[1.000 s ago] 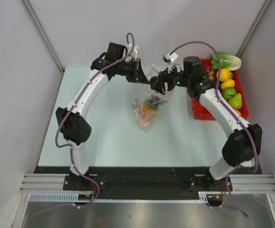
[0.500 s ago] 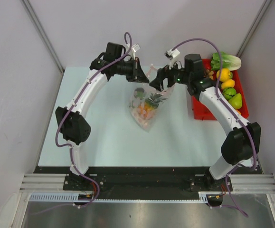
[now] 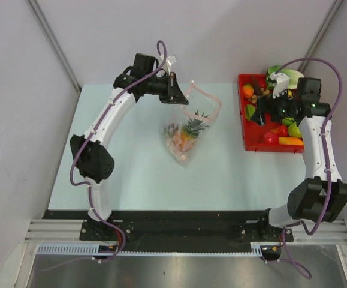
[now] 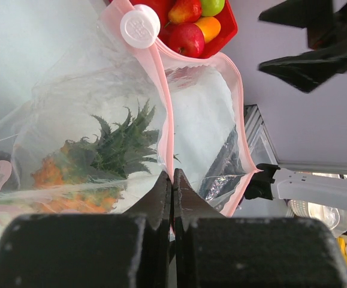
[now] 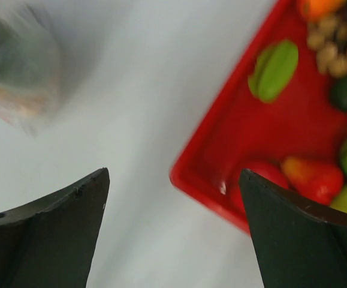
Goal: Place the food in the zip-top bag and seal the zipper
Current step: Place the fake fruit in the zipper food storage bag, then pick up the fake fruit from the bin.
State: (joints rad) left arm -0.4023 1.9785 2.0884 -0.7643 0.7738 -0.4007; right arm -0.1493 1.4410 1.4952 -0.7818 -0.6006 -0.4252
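We judge the filling step to be under way, with sealing not yet begun. The left jaws are pinched tight on the zipper (image 4: pixel 167 120) of the bag (image 3: pixel 185 135), lifting one side of the mouth so it gapes above the tabletop (image 3: pixel 119 168). A spiky-leaved piece (image 4: pixel 122 144) and some orange bits already lie inside. The right jaws stand wide and empty over the tray (image 5: pixel 188 174), well apart from the bag. The loose food (image 3: pixel 271 137) lies below them, the red fruit (image 5: pixel 317 177) nearest the right-hand finger, the green piece (image 5: pixel 275 69) farther in. Next they must drop onto one piece, close squarely on its glossy skin and carry it across to the open mouth. Which piece is meant we cannot tell.
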